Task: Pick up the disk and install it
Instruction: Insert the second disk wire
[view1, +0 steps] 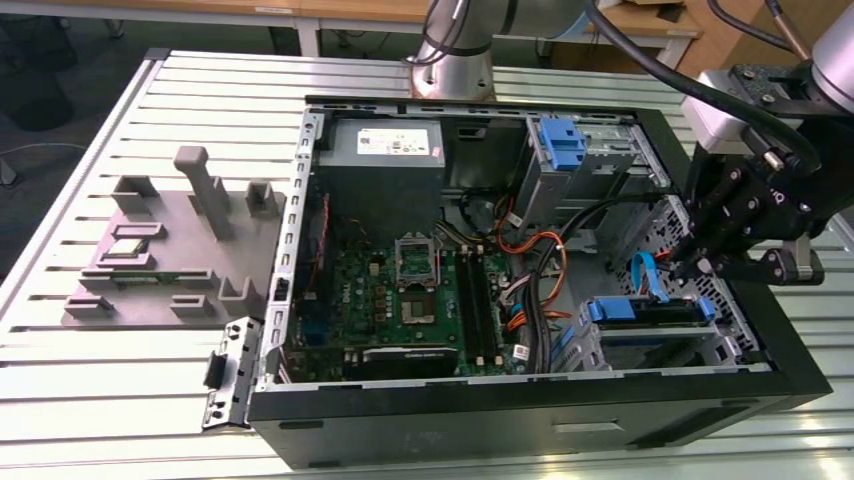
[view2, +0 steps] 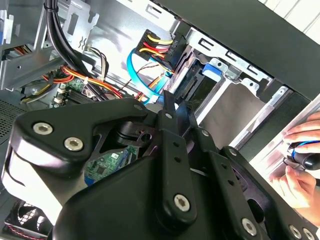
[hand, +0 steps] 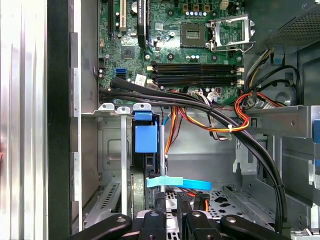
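The disk (view1: 643, 310) sits in the lower drive cage of the open computer case (view1: 534, 420), its blue carrier end facing up. In the first wrist view the disk (hand: 145, 137) stands edge-on in the cage slot with its blue tab on top. In the second wrist view the blue tab of the disk (view2: 214, 67) shows at the cage mouth. My gripper (view1: 697, 268) hovers just above and beside the cage, apart from the disk. Its black fingertips sit close together with nothing between them in both wrist views (view2: 175, 106) (hand: 171, 202).
A light blue flat cable (hand: 180, 183) crosses just under the gripper. Orange and black cable bundles (hand: 235, 125) run past the cage. A hand (view2: 300, 150) holds a tool outside the case wall. Motherboard (view1: 414, 290), power supply (view1: 387, 145), upper blue bracket (view1: 567, 145), grey fixture (view1: 174, 240).
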